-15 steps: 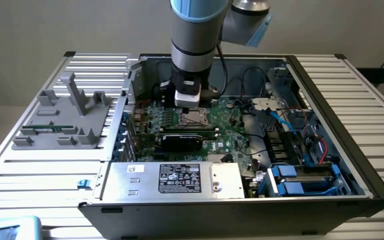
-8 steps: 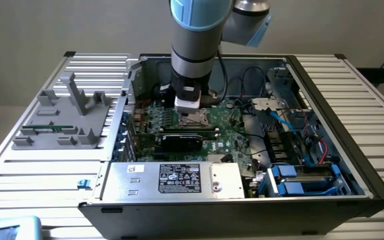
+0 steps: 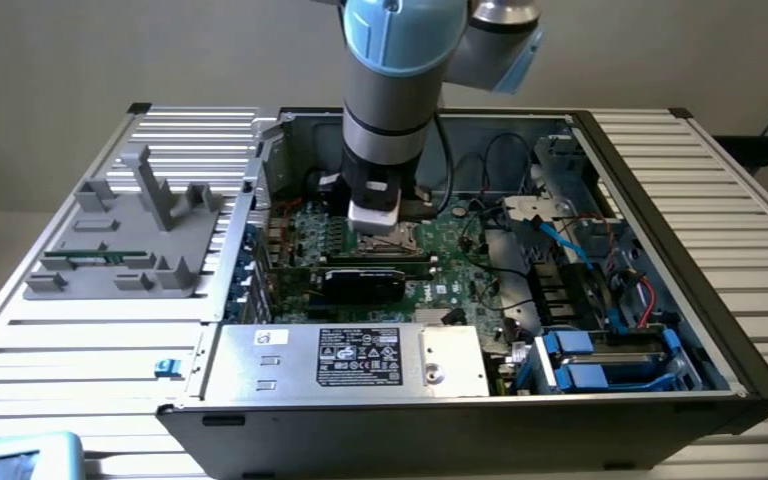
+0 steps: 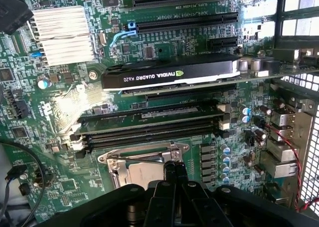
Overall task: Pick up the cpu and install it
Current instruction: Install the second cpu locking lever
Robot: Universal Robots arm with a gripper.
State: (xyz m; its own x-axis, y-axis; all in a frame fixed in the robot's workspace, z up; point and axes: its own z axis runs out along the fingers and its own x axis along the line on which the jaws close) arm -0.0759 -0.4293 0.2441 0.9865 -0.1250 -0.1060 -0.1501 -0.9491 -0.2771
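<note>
At centre frame, exterior view, my end effector [image 3: 375, 222], clenched, sits over the CPU socket [image 4: 142, 169] on the motherboard [image 4: 164, 112] inside the computer case [image 3: 704, 330].

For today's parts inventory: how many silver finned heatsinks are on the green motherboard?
1 heatsink, beside the black expansion slots; others may be hidden.

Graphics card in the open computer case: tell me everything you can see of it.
The long black graphics card carries white "NVIDIA QUADRO K620" lettering on a matte, plastic-looking shroud, with a thin green circuit board edge along its side. It stands on edge, plugged into the green motherboard, between empty black expansion slots and the long black memory slots. It looks fully seated and level; nothing else touches it.
</note>
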